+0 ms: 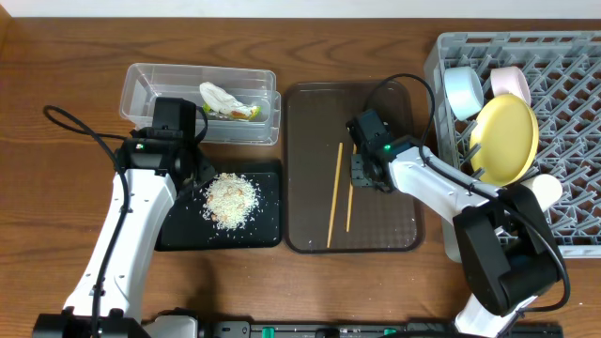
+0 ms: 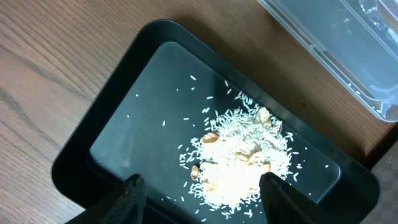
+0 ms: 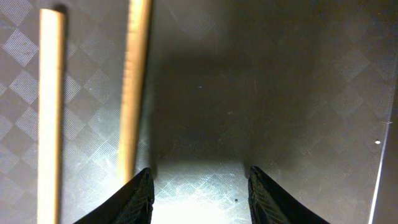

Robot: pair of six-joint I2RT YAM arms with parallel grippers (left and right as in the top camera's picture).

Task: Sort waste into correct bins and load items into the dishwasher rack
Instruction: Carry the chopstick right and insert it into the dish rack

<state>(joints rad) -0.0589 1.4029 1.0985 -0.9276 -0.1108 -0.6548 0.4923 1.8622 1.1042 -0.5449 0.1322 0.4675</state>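
Observation:
The rice-like food heap [image 1: 231, 199] lies in the black tray [image 1: 178, 235]. My left gripper [image 1: 194, 180] hangs open and empty just over the heap's left edge; the left wrist view shows its fingers [image 2: 202, 193] on either side of the rice [image 2: 242, 155]. The snack wrapper with white scrap [image 1: 225, 101] lies in the clear tub [image 1: 141, 89]. Two chopsticks [image 1: 333, 192] [image 1: 350, 202] lie on the brown serving tray [image 1: 385, 235]. My right gripper [image 1: 364, 176] is open and low over that tray, right of the chopsticks [image 3: 134, 87], which lie outside its fingers [image 3: 200, 186].
The grey rack [image 1: 573, 141] at the right holds the yellow plate [image 1: 507, 139] on edge, the light blue bowl [image 1: 463, 91], a pale cup [image 1: 512, 83] and a white bowl [image 1: 547, 191]. The clear tub [image 2: 336, 43] borders the black tray [image 2: 124, 112].

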